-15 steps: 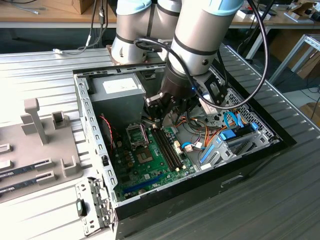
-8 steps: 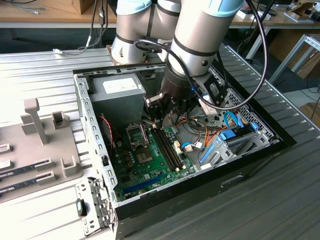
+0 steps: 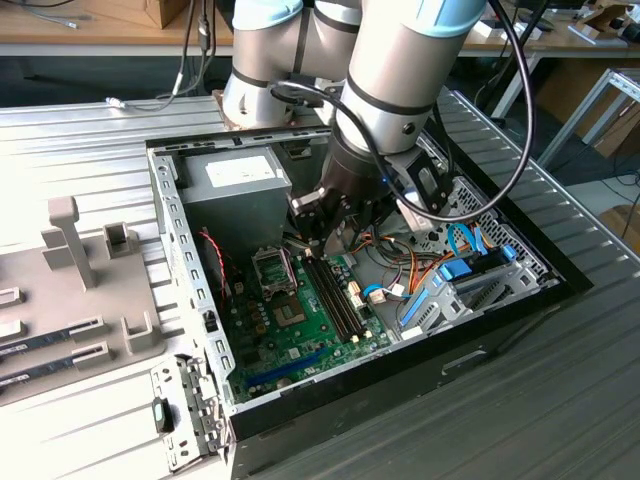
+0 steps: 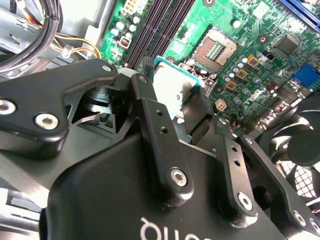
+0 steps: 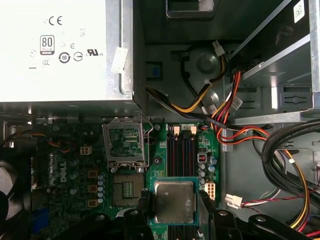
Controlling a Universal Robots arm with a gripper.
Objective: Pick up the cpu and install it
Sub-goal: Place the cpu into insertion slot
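Now the open computer case [image 3: 190, 290] sits on the ribbed metal surface [image 3: 90, 160], its green motherboard [image 3: 300, 345] exposed. The gripper [image 3: 322, 238] hangs over the board, its fingers clamped on opposite edges of the cpu [image 5: 173, 201], held flat in the air near the open socket [image 5: 127, 187].

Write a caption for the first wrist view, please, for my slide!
The tool holds a silver chip over the green board, near the empty socket.
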